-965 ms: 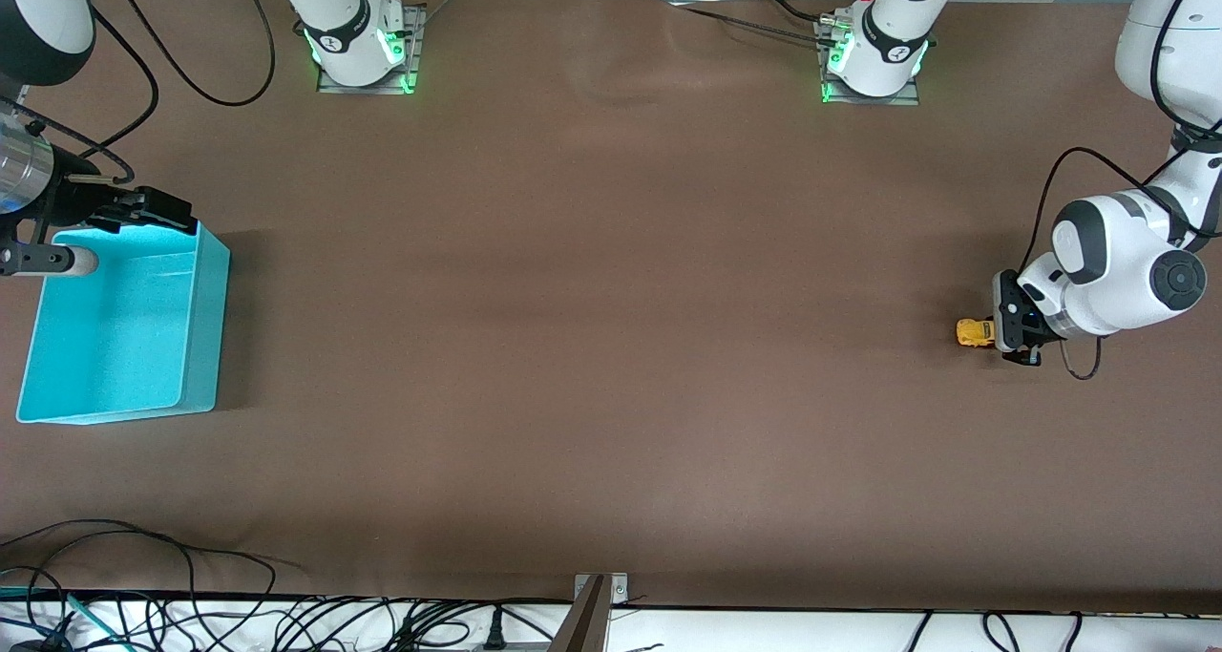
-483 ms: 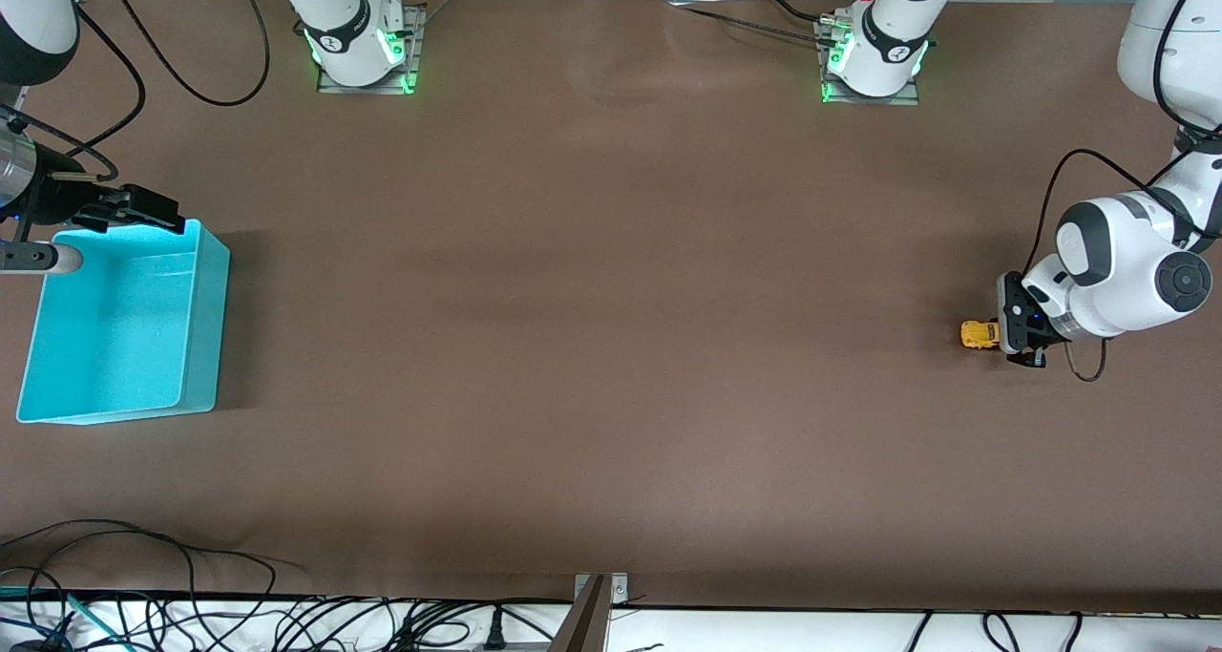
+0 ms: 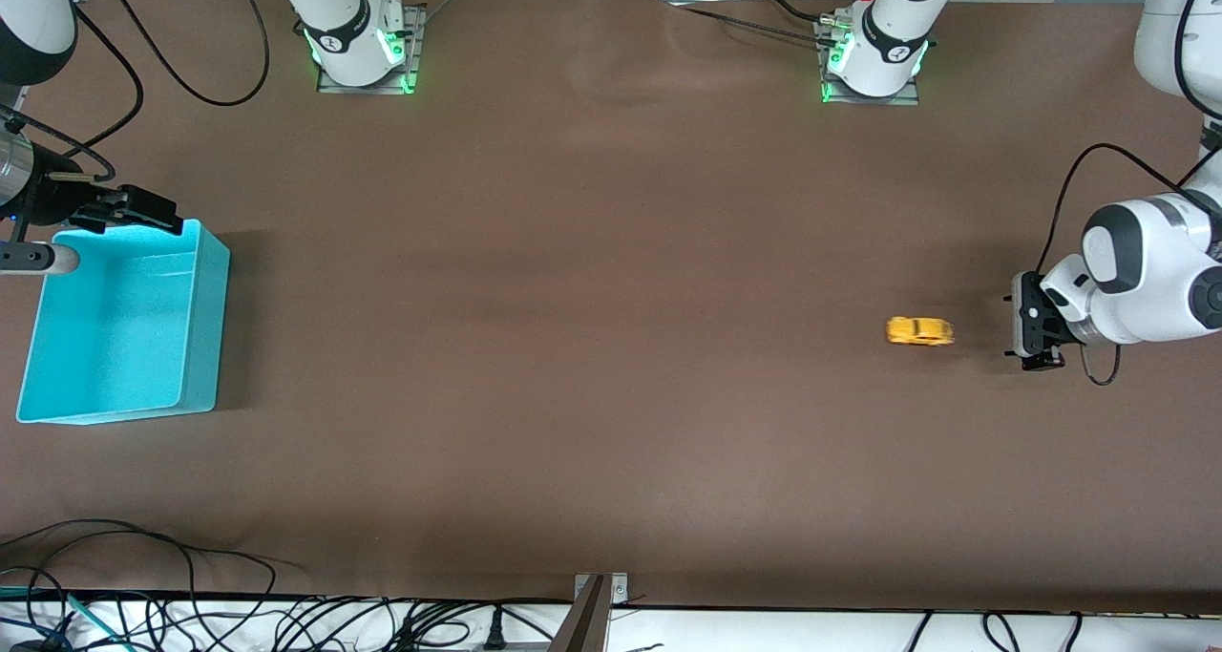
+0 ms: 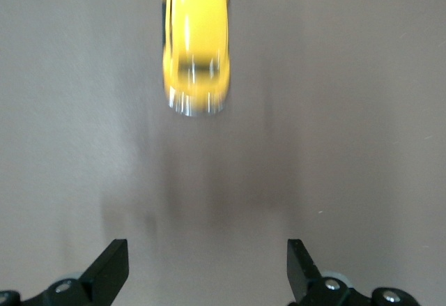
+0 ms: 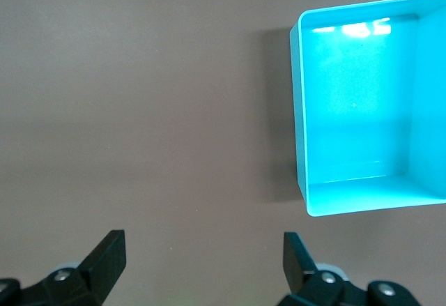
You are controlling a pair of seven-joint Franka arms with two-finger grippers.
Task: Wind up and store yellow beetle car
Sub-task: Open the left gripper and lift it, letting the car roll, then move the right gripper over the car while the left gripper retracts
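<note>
The yellow beetle car (image 3: 920, 331) is on the brown table at the left arm's end, blurred as it rolls free. In the left wrist view the car (image 4: 196, 41) lies ahead of the fingers with bare table between. My left gripper (image 3: 1027, 333) is open and empty, low over the table beside the car; it shows in the left wrist view (image 4: 208, 254). The turquoise bin (image 3: 216, 280) stands at the right arm's end, with nothing in it. My right gripper (image 3: 134, 211) is open and empty, over the table by the bin's corner nearest the bases; its own view (image 5: 204, 247) shows the bin (image 5: 301, 125) off to one side.
Both arm bases (image 3: 363, 51) (image 3: 874, 55) stand along the table's edge farthest from the front camera. Cables (image 3: 191, 623) lie along the edge nearest that camera. Brown table stretches between the car and the bin.
My left gripper has opened and let go of the car. The car has rolled off toward the right arm's end, and the left gripper has drawn back a little. The right gripper has stayed put over the last half second.
</note>
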